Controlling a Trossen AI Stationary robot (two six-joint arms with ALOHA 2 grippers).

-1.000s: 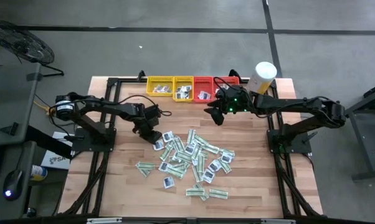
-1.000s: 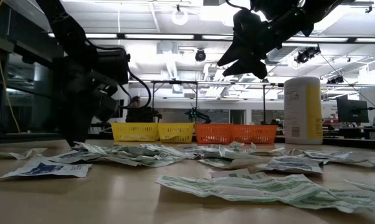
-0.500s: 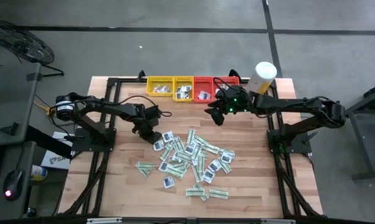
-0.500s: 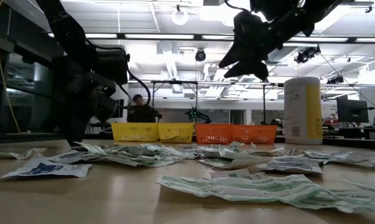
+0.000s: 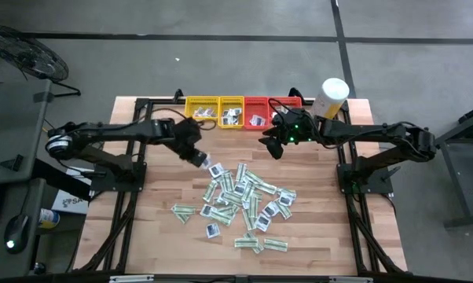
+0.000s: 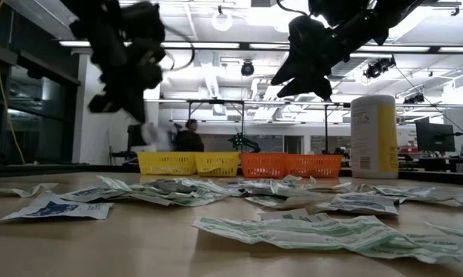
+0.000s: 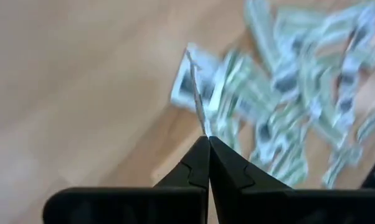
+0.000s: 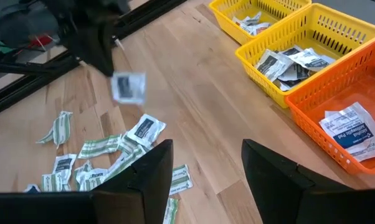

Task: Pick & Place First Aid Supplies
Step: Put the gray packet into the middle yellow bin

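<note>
I have the left gripper (image 5: 199, 157) pinched tight on one small square packet (image 8: 128, 86), which hangs free below the fingertips, lifted clear of the wooden table (image 5: 154, 228). In the left wrist view I see the packet edge-on, a thin sliver rising straight out of the closed tips, so its flat face runs in line with the jaw seam.

What my next move turns on, as I judge it: the row of trays (image 5: 230, 112) lies beyond the packet, toward the far edge of the table, with bare wood between. The left gripper is beside the yellow end of that row and just off the far-left corner of the loose pile of first aid supplies (image 5: 243, 200). The right gripper (image 5: 274, 145) hovers just in front of the red end of the row, its fingers partly open and holding nothing, so it is nearer the trays, but the left arm carries the load.

Counting: I make out two yellow compartments and two red-orange ones, several of them already showing packets inside. One white-and-yellow canister (image 5: 331, 97) stands at the red end of the row. One packet is in the air; the pile on the table holds dozens of strips and squares, too overlapped for me to count exactly.
</note>
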